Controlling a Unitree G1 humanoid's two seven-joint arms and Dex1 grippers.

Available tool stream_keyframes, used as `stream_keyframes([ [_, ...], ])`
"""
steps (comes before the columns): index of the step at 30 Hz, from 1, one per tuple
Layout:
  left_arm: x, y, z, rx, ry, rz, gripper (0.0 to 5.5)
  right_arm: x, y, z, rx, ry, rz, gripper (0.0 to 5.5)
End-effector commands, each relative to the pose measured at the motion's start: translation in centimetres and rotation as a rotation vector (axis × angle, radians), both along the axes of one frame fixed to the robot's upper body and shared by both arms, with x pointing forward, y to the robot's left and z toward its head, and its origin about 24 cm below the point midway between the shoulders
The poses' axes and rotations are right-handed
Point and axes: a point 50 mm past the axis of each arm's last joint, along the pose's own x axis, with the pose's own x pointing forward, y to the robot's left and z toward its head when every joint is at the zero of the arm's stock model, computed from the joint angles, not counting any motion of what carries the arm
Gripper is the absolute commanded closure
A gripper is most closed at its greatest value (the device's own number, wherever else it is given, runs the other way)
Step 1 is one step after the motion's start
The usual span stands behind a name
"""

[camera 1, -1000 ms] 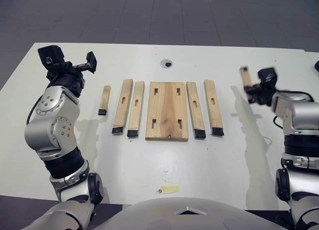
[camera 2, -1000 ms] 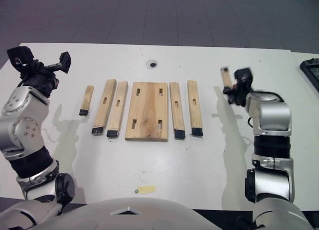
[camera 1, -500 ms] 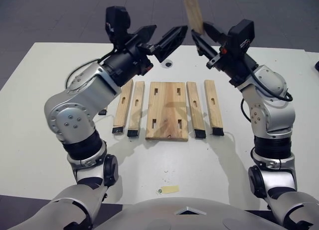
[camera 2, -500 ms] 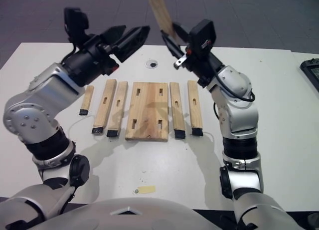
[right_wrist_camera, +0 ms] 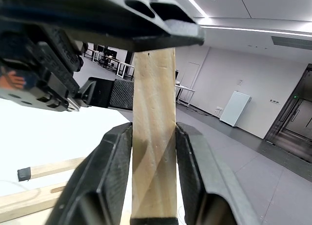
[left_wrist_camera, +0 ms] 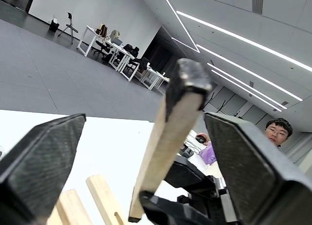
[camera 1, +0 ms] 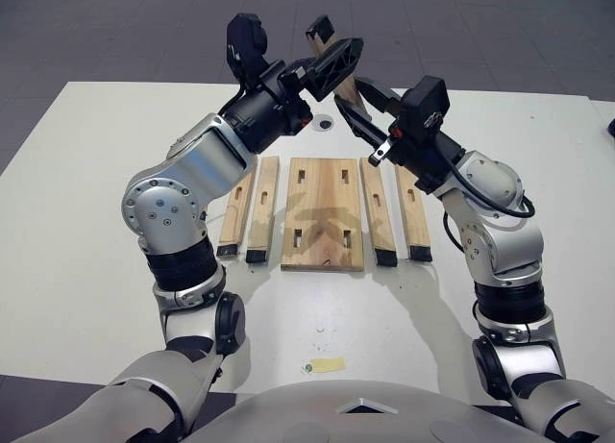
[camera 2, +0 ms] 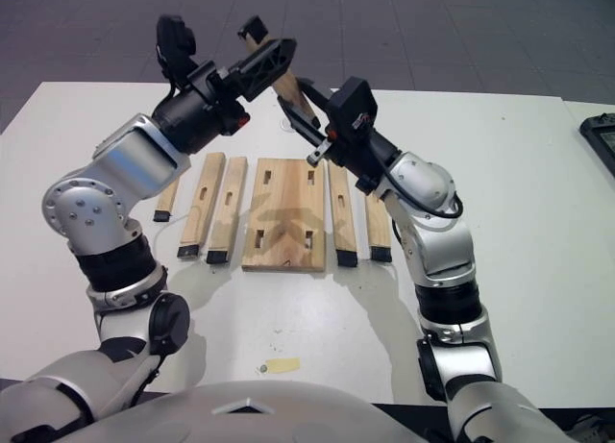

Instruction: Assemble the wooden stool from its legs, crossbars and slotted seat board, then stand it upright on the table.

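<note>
My right gripper point(camera 1: 363, 105) is shut on the lower end of a short crossbar point(camera 1: 338, 66) with a black cap, held tilted in the air over the far end of the seat board point(camera 1: 322, 212). My left gripper point(left_wrist_camera: 146, 125) is open, its fingers point(camera 1: 336, 62) straddling the crossbar's upper part point(left_wrist_camera: 168, 137) with a gap on each side. In the right wrist view the crossbar point(right_wrist_camera: 153, 88) sits clamped between the two pads. Two legs point(camera 1: 249, 208) lie left of the board and two legs point(camera 1: 394, 209) lie right of it. A second short crossbar point(camera 2: 167, 195) lies farther left.
The parts lie on a white table point(camera 1: 96, 270) with a round hole point(camera 1: 325, 125) at the back centre. A yellow tag point(camera 1: 327, 364) lies near the front edge. A dark device point(camera 2: 602, 135) sits at the far right edge.
Both arms swung in from the table's sides to meet above the board. The right gripper carried the crossbar up and across, then lowered it; the open left gripper moved around it.
</note>
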Motion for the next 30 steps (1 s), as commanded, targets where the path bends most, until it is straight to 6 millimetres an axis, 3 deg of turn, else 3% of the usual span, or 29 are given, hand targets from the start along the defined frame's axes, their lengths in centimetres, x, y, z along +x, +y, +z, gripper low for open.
stream_keyframes([
  [1,-0.3,-0.1,0.6,-0.001,-0.023,-0.011,1.92,0.3,-0.1,-0.3,-0.006,0.001,-0.031,4.19],
  [17,-0.3,-0.3,0.4,0.016,-0.038,-0.020,4.69,0.6,-0.1,-0.7,-0.025,-0.005,-0.046,4.19],
  [30,0.1,-0.3,-0.4,0.056,-0.027,0.002,5.01,0.9,0.0,-1.3,-0.064,0.005,-0.068,4.19],
])
